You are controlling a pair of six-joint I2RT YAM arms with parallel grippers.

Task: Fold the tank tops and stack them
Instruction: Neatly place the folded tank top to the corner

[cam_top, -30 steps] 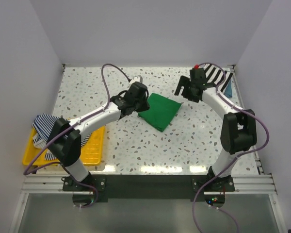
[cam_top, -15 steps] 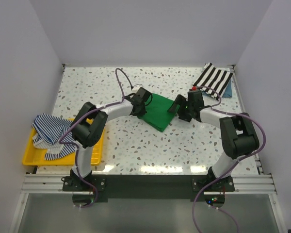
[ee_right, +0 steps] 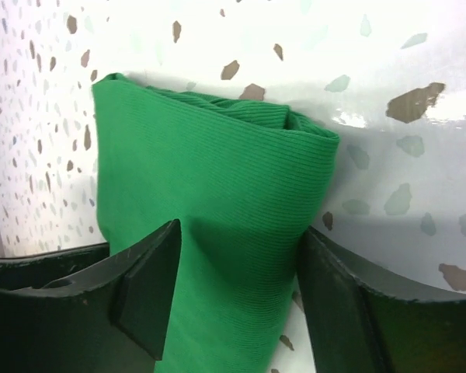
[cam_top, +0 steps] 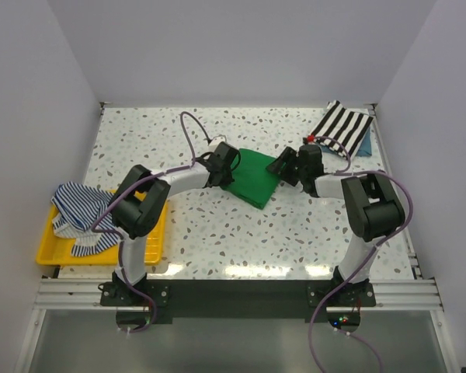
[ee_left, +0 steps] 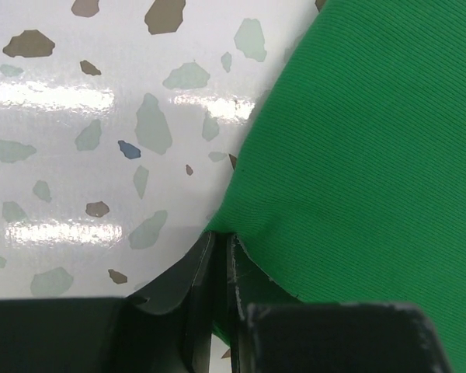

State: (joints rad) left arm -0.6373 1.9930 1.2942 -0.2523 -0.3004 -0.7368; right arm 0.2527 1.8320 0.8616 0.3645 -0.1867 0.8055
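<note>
The bright green tank top (cam_top: 254, 180) lies folded in the middle of the table. My left gripper (cam_top: 224, 169) is low at its left edge. In the left wrist view this gripper (ee_left: 220, 238) is shut on a pinch of the green cloth (ee_left: 357, 155). My right gripper (cam_top: 284, 166) is at the top's right edge. Seen from the right wrist, it (ee_right: 241, 233) stands open, straddling the thick folded edge (ee_right: 202, 163), one finger on each side. The navy-and-white striped tank top (cam_top: 76, 208) lies crumpled on the yellow tray (cam_top: 152, 233) at the left.
A cloth with broad black and white stripes (cam_top: 342, 126) lies at the back right corner, with something blue (cam_top: 365, 144) beside it. White walls enclose the table on three sides. Both arms reach across the table's middle.
Both arms came down to the green top. The left gripper closed on its left edge. The right gripper swung in from the back right to its right edge and its jaws narrowed.
</note>
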